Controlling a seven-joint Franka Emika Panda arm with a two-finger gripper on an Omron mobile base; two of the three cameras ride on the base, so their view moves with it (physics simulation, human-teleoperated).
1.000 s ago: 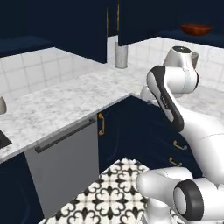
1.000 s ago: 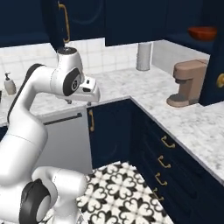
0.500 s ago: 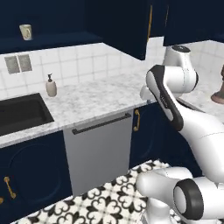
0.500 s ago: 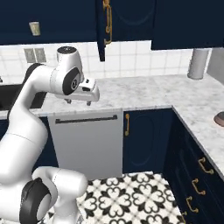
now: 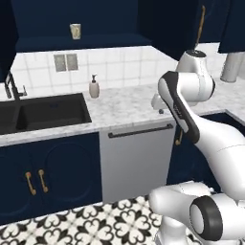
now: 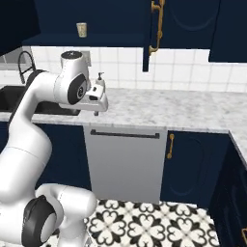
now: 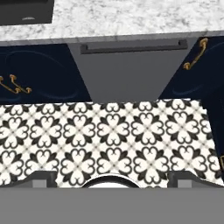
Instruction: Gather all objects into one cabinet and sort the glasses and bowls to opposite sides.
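— What is sitting in the cabinet (image 5: pixel 81 42)?

— One cream-beige tumbler (image 5: pixel 75 31) is standing upright on the shelf of that dark navy upper wall unit, towards the back, above the tiled wall and the sink side of the counter.

— Is it showing from the other side too?

— Yes — the same small glass is standing alone there, slightly flared at the rim, with faint mottling; the shelf edge is running just below it.

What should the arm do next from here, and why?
Probably raise the open, empty gripper toward the tumbler on the open cabinet shelf; the gripper sits folded low at counter height, well below it.
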